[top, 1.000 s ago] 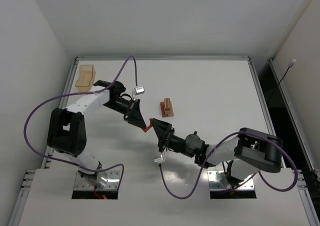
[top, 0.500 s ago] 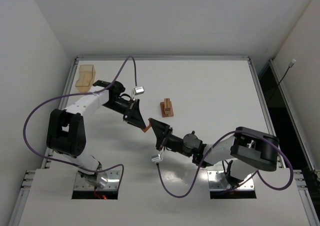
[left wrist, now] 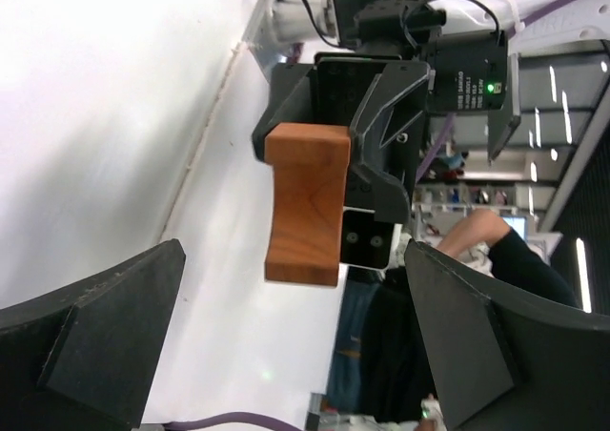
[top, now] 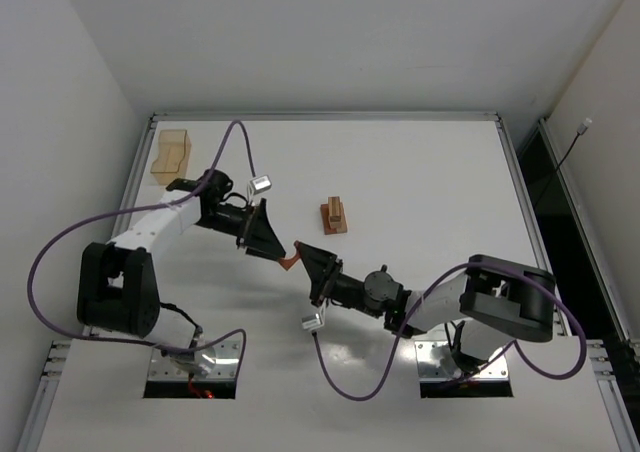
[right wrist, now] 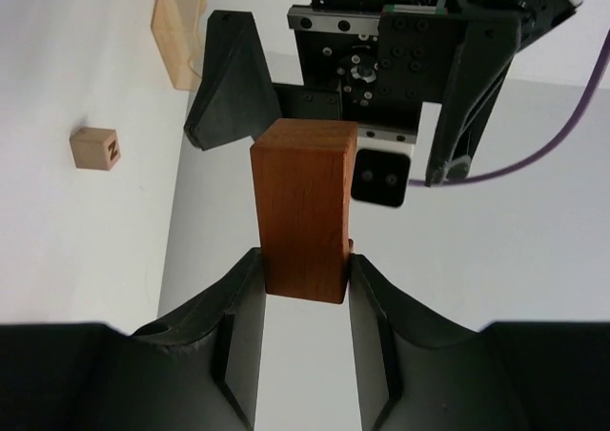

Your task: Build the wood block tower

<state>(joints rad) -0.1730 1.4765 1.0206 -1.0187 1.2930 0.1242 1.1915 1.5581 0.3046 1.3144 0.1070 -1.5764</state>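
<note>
A reddish-brown arch block [top: 290,260] hangs above the table's middle, and my right gripper [top: 302,256] is shut on it. In the right wrist view both fingers press the sides of the block [right wrist: 303,221] at my right gripper [right wrist: 303,259]. My left gripper [top: 270,246] stands open just left of the block, apart from it. In the left wrist view the block [left wrist: 307,205] sits ahead of the wide-spread fingers [left wrist: 105,326] of my left gripper [left wrist: 294,250]. A small stack of tan and reddish blocks [top: 334,216] stands on the table behind.
A translucent amber box [top: 170,156] stands at the far left corner, also seen as the amber box [right wrist: 177,35] in the right wrist view. A loose tan cube with a printed letter [right wrist: 94,149] lies on the table. A raised rim [top: 320,116] runs along the far edge.
My left gripper has opened, let go of the arch block and just begun to draw back to the left. My right gripper closed on the block and keeps it in the same place.
</note>
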